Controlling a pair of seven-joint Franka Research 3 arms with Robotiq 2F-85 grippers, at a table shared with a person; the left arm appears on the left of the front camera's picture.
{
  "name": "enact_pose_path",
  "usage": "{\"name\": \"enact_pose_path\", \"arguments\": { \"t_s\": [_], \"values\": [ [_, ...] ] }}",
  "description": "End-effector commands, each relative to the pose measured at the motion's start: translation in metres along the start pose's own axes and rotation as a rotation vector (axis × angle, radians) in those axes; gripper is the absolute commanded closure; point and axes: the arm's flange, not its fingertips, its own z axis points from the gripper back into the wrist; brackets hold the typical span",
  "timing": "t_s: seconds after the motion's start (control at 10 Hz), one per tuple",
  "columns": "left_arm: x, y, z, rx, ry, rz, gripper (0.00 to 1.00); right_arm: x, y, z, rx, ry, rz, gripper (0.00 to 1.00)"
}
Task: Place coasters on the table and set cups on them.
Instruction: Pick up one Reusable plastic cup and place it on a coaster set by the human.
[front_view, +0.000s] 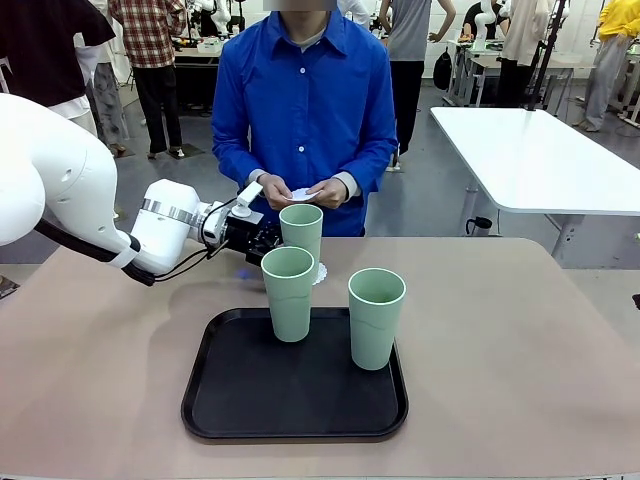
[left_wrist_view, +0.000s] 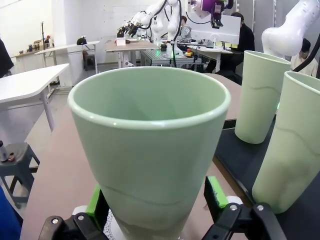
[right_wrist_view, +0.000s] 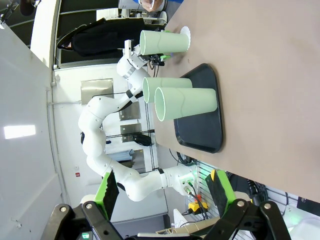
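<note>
Right half of tan-beige tabletop bare, open passage. Middle blocked: black rounded-square tray with tall mint-green plastic left tumbler and right tumbler, narrow gap between. Behind tray, third tumbler clamped by left gripper; white left arm bars far-left side. Person's hands beyond.

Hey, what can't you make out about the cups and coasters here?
1. Front view: how many held coasters are in the person's hands; they are too small, and the fingers cover them.
2. Front view: most of the table coaster under the far cup; that cup and the nearer cup hide it.
3. Left wrist view: whether the left hand grips the far cup; the contact sits at the bottom edge.
</note>
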Motion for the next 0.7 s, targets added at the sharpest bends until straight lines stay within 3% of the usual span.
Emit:
{"name": "enact_pose_path", "arguments": {
  "t_s": [0.0,0.6],
  "values": [
    [0.0037,0.0055,0.0033,0.007,0.015,0.011,0.0,0.0016,0.0005,0.0001,0.018,-0.003,0.002,0.0],
    [0.0039,0.0061,0.004,0.092,0.031,0.007,0.0,0.0016,0.0005,0.0001,0.018,-0.003,0.002,0.0]
  ]
}}
